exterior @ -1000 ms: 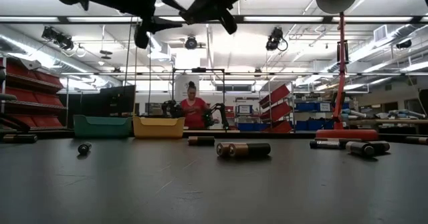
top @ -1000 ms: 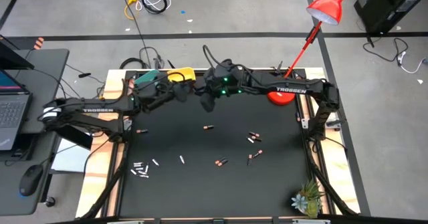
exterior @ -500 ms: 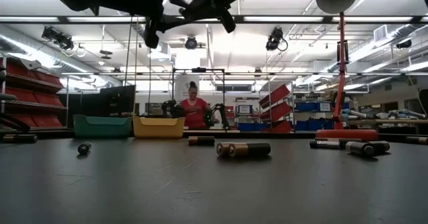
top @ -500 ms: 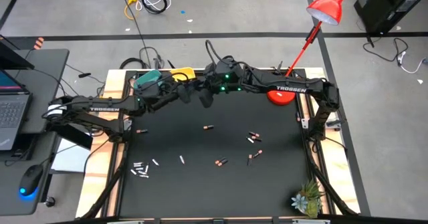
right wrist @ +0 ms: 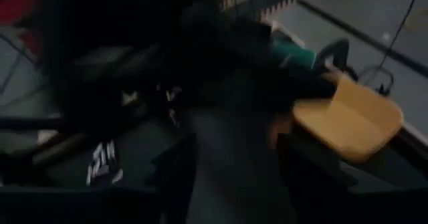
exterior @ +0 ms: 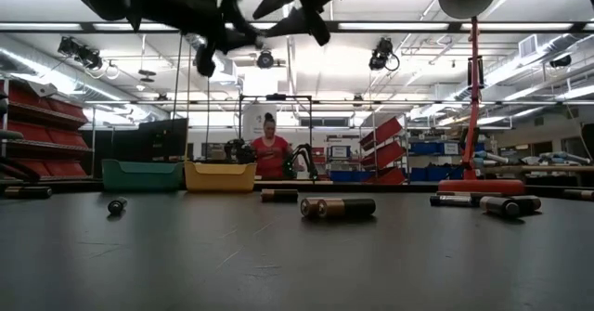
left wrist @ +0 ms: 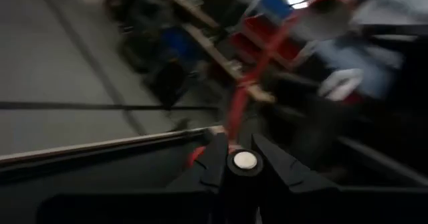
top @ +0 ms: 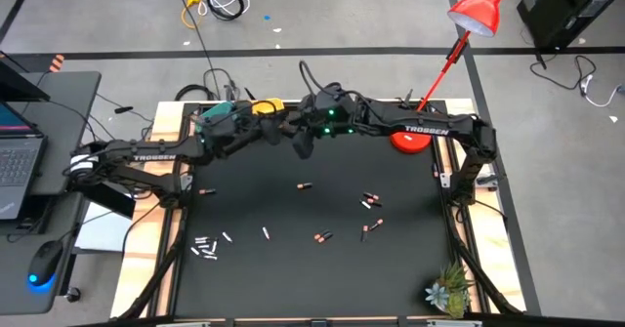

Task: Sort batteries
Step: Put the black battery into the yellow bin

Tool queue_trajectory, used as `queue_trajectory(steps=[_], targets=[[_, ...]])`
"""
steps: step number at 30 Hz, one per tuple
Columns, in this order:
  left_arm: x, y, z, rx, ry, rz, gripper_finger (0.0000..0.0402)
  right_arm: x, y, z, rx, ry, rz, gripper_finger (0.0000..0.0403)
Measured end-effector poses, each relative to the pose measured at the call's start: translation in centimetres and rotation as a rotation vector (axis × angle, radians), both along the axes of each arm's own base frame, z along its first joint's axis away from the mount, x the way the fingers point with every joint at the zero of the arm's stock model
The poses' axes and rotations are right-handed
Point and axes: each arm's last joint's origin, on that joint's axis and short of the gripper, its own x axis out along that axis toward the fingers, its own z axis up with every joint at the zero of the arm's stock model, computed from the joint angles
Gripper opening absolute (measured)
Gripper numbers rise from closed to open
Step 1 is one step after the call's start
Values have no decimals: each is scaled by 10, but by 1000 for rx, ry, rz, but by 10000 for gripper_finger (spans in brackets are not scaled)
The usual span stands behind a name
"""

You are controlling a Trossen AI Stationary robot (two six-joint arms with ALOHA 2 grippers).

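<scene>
The batteries [top: 368, 202] lie scattered on the black table [top: 293, 268] in the lower half of the high view: a whitish cluster [top: 204, 247] at lower left, dark copper-ended ones around the centre and right of centre. All lie on their sides, long axes flat to the surface and pointing every which way, so each needs its own approach. One battery [left wrist: 244, 160] is clamped end-on between the closed fingers of the left gripper [left wrist: 242, 162]; its pale round end faces the wrist camera, so its long axis runs along the gripper's own line of sight. That gripper hangs at upper centre of the high view, beside the yellow bowl [top: 269, 105] and teal bowl [top: 220, 111] at the table's far edge, presumably for a drop. The right gripper [top: 301, 143] hovers close alongside, fingers spread and empty in its wrist view, which suggests a handover between the arms.
</scene>
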Motion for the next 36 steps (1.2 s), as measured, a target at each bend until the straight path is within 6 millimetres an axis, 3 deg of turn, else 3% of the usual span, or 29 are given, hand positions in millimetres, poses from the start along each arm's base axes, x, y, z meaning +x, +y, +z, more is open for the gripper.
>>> queue_trajectory(steps=[7, 13, 18, 23, 25, 31, 36], targets=[[-19, 52, -32, -87, 259, 84, 49, -18, 12, -2, 27, 165, -21, 232], [-30, 96, -61, -142, 353, 163, 49, -15, 45, -3, 17, 192, 45, 212], [-33, 120, -94, -236, 424, 193, 49, -20, 69, -6, 36, 255, 11, 196], [-32, 128, -119, -316, 474, 200, 53, -40, 81, -1, 42, 350, -23, 189], [-32, 128, -122, -328, 489, 199, 87, -47, 84, 2, 28, 376, -28, 189], [-32, 125, -121, -357, 488, 217, 206, -65, 84, 16, -5, 376, -57, 187], [-30, 115, -99, -290, 444, 140, 221, -71, 75, 5, -55, 482, 0, 187]])
